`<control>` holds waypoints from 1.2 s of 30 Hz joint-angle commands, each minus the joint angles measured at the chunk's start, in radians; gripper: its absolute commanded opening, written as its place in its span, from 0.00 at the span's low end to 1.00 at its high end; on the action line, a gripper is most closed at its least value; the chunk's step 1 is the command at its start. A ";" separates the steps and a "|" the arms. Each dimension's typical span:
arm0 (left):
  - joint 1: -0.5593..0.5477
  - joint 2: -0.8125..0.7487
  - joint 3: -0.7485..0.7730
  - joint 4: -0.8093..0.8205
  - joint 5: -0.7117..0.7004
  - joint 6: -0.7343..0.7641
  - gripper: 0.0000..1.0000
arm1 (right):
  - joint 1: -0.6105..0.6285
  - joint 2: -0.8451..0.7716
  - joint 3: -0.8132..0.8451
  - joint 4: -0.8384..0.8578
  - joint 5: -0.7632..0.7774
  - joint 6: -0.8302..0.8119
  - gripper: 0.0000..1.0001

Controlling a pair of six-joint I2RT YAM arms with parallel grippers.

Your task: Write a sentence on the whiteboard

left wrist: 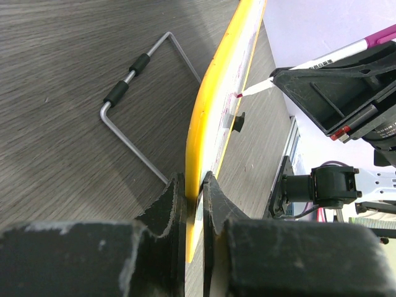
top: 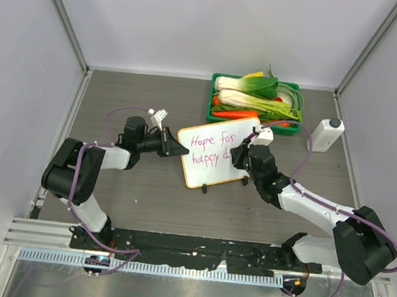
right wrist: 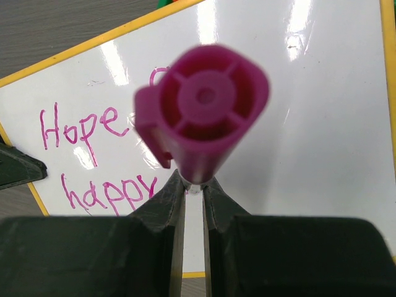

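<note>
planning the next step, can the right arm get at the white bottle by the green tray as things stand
Probably not yet: the way to the white bottle looks open, but the right claw is shut on the marker, its tip at the whiteboard.

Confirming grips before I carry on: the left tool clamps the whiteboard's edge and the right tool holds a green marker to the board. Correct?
One thing is off: the marker is magenta, not green, as the right wrist view shows, pinched in the right tool. The rest stands: the left tool clamps the whiteboard by its edge.
</note>
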 commanded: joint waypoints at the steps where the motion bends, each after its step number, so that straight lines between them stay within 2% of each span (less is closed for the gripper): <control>1: 0.003 0.035 -0.024 -0.132 -0.130 0.095 0.00 | -0.004 -0.020 -0.016 -0.036 0.018 0.001 0.01; 12: 0.001 0.034 -0.025 -0.132 -0.132 0.095 0.00 | -0.004 -0.023 0.008 -0.025 0.039 0.004 0.01; 20: 0.003 0.026 -0.027 -0.134 -0.135 0.096 0.00 | -0.004 -0.113 0.060 -0.073 0.029 0.005 0.01; 36: 0.003 0.027 -0.028 -0.129 -0.133 0.095 0.00 | -0.004 -0.198 0.004 -0.079 0.045 0.011 0.02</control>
